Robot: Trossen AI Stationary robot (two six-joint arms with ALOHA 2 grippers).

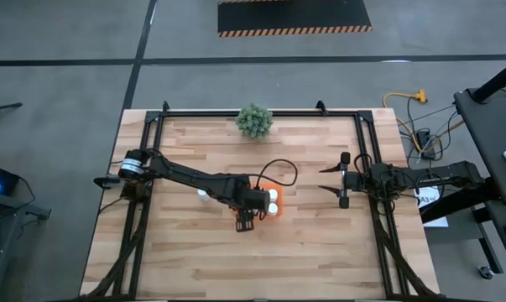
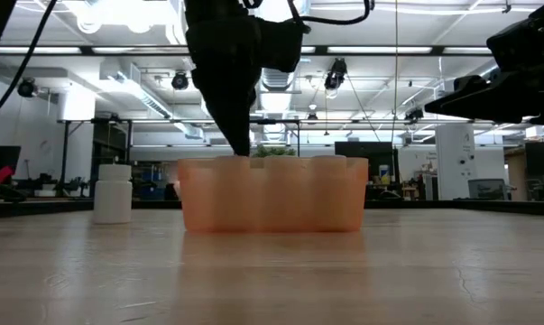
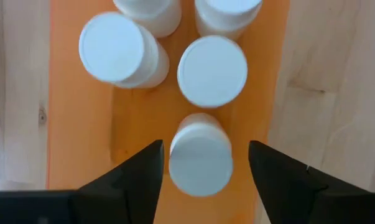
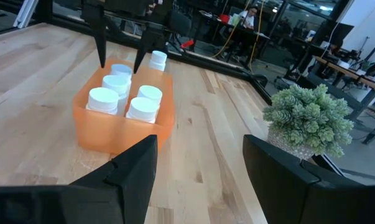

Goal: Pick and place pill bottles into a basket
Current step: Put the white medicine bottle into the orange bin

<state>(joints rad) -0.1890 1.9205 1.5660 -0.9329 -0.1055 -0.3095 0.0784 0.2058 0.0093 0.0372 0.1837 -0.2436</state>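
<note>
My left gripper [image 3: 203, 165] hangs over the near end of the basket [image 1: 283, 186], fingers spread either side of a bottle [image 3: 199, 162] standing inside, so I judge it freshly set down and released. I count five bottles in the basket in the right wrist view. One more bottle [image 1: 202, 195] stands on the table just left of the basket, on the near side of the arm: six altogether. A plant [image 1: 254, 120] sits at the far edge. On the right, my right gripper [image 4: 199, 165] waits with fingers apart, empty.
</note>
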